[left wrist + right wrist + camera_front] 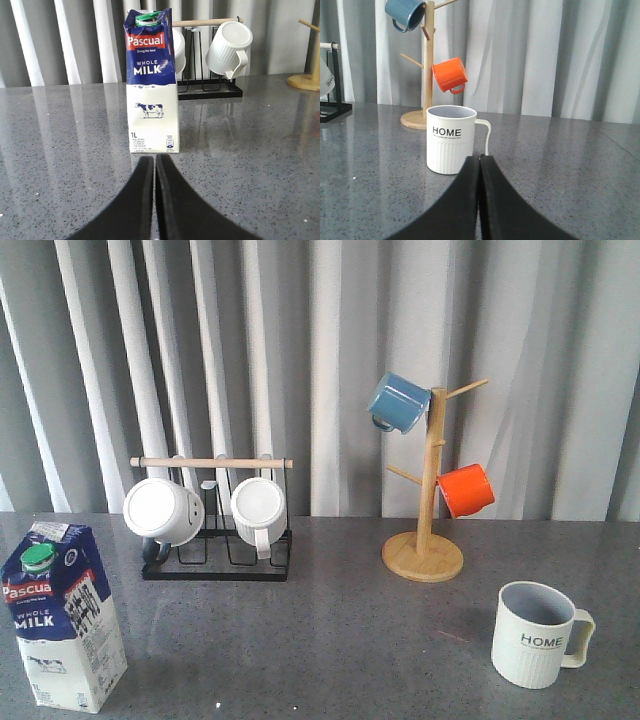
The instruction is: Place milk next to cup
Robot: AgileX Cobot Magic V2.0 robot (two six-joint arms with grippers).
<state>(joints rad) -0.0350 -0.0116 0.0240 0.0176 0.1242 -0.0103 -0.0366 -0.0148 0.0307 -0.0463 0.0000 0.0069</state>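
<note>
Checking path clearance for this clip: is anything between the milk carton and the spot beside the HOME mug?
Nothing visible. The milk carton stands front left, the HOME mug front right, with bare table between them. The black mug rack and wooden mug tree sit farther back.

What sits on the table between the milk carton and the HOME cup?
Nothing: in the front view, only bare grey table lies between the milk carton and the HOME cup. The mug rack and mug tree stand farther back.
</note>
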